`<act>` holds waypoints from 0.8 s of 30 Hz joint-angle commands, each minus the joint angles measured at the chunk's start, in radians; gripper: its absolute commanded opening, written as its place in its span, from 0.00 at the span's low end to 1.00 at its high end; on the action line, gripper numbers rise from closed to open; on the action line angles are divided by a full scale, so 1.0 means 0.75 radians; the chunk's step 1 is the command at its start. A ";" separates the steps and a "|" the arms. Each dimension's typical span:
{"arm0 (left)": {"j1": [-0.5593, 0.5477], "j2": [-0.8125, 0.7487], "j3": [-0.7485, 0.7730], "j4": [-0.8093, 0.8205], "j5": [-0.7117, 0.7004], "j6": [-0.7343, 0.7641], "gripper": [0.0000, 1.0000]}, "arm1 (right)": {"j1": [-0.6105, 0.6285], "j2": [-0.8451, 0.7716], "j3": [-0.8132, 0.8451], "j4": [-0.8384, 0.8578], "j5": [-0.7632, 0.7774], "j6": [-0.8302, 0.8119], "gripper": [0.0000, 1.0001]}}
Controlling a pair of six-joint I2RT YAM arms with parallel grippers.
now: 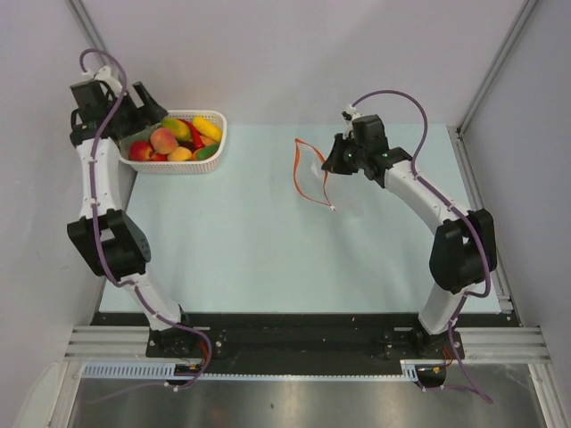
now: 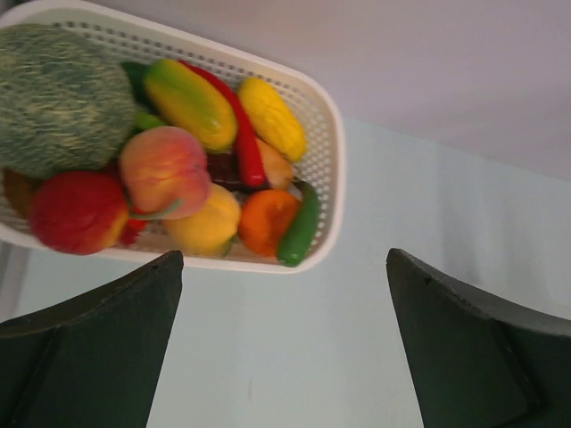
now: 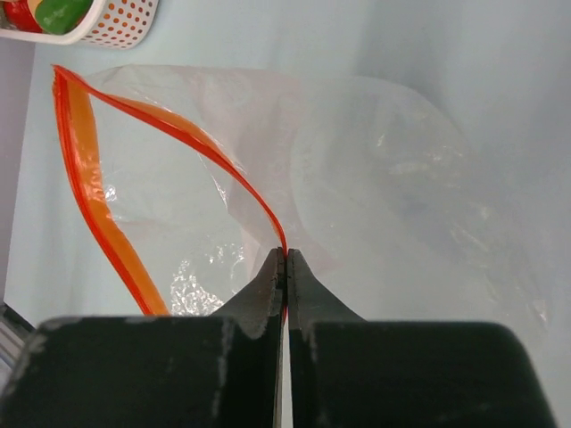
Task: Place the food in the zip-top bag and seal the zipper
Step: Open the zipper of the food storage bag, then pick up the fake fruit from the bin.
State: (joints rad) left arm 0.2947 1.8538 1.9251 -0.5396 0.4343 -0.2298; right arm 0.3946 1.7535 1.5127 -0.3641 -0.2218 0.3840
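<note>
Fingers, top view: left gripper (image 1: 150, 105) spread wide, empty, at edge of lattice basket (image 1: 217, 134) holding toy food (image 1: 169, 141); right gripper (image 1: 332, 159) clenched on zip-top bag (image 1: 312, 174), mid-table.
Left wrist: pick step pending; nxt reach fwd, close on peach (image 2: 165, 169).
Right wrist: jaws pinch orange zipper (image 3: 178, 134); mouth gapes, bag clear, crinkly, looks empty.

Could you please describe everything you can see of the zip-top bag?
The zip-top bag is a clear, crinkly plastic pouch with an orange-red zipper strip along its mouth, which gapes open. The right tool is shut on one lip of that strip, over the pale table. No food shows inside.
</note>
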 commanded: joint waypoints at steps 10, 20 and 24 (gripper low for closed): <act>0.100 0.175 0.033 0.155 -0.262 0.118 1.00 | 0.038 0.147 0.118 0.126 -0.054 -0.006 0.00; 0.120 0.216 -0.131 0.308 -0.305 -0.035 0.97 | 0.034 0.170 0.108 0.042 -0.207 -0.136 0.00; 0.118 0.236 -0.141 0.315 -0.368 -0.009 0.95 | 0.036 0.153 0.053 0.109 -0.252 -0.091 0.00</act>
State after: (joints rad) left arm 0.3782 2.0296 1.8137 -0.3649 0.2108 -0.2283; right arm 0.4194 1.8736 1.5673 -0.3294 -0.3561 0.3099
